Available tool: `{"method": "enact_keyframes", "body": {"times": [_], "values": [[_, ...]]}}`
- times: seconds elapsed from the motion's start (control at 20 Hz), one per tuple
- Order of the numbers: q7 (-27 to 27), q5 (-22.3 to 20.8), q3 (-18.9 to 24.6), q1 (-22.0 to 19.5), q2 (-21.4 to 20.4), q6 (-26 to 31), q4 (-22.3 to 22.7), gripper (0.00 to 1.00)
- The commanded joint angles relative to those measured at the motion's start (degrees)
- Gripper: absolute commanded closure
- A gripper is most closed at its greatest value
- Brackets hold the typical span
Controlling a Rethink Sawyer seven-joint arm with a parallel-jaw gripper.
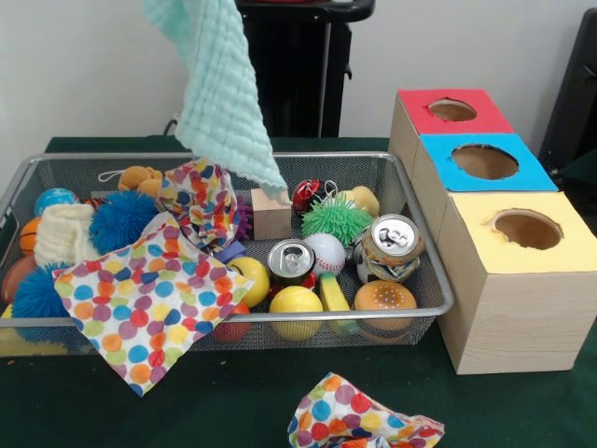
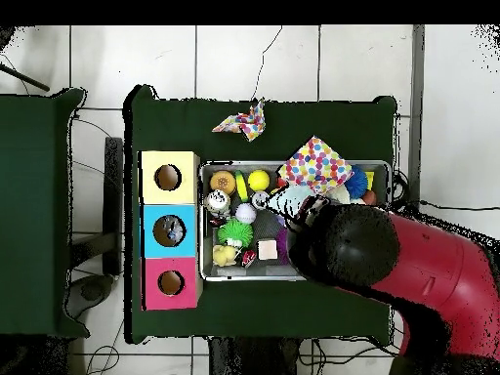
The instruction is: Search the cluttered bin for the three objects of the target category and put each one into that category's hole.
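Crumpled dotted cloth nearest; mint cloth hangs above bin.

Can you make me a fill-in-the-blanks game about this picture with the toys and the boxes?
The mint green cloth hangs above the wire ____.
The box nearest the toy burger has a ____ top.
The box between the red box and the yellow one has a ____ top.
A crumpled spotted cloth lies on the green table, ____ the basket.

Missing words: basket; yellow; blue; outside
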Motion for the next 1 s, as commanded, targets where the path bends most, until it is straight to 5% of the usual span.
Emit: {"method": "enact_keyframes", "body": {"times": [0.05, 0.85, 1.0], "values": [[-0.7, -0.5, 3.1, -0.1, 2.6, 7.0, 0.1, 1.0], [-1.2, 3.1, 4.3, -2.0, 3.5, 9.6, -3.7, 1.0], [-0.5, 2.9, 4.3, -1.8, 3.4, 15.2, -8.2, 1.0]]}}
